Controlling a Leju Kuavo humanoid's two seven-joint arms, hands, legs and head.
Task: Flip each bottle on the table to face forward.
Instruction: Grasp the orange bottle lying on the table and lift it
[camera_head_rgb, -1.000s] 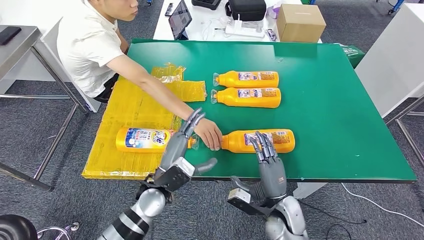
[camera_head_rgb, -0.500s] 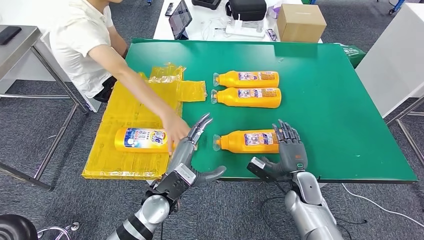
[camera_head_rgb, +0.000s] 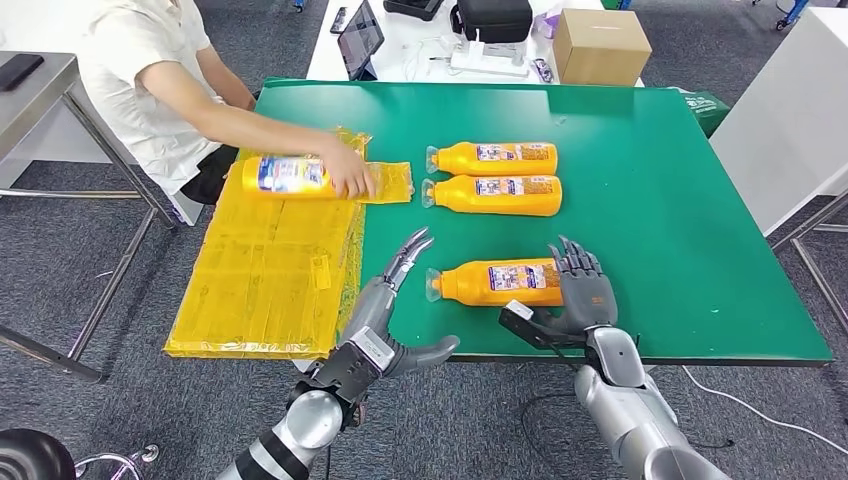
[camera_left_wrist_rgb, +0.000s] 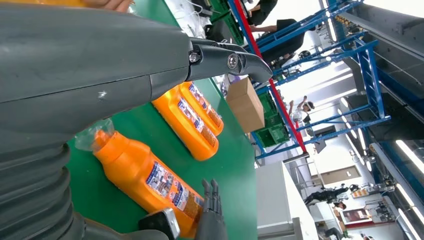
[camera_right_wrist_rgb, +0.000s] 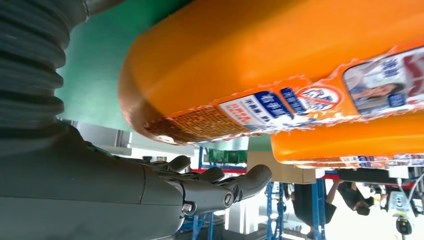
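Green table (camera_head_rgb: 680, 200), head view. Three orange bottles lie on their sides on the bare green surface, caps pointing left. The near bottle (camera_head_rgb: 497, 282) lies close to the table's near edge, small label facing up. The two far bottles (camera_head_rgb: 492, 158) (camera_head_rgb: 492, 195) lie parallel, just beside each other, well apart from the near one.

Right hand (camera_head_rgb: 582, 292): fingers spread and pointing forward, about level, at the base end of the near bottle, grasping nothing. Whether the fingers touch the bottle's base cannot be told; the right wrist view shows the bottle close alongside the palm.

Left hand (camera_head_rgb: 385, 310): released, fingers extended, poised above the near edge just left of the near bottle's cap, holding nothing.

A yellow plastic sheet (camera_head_rgb: 260, 290) covers the table's left side. A person's hand (camera_head_rgb: 350, 178) grips a fourth bottle (camera_head_rgb: 290, 176) at the sheet's far end, large blue-and-white label facing up.
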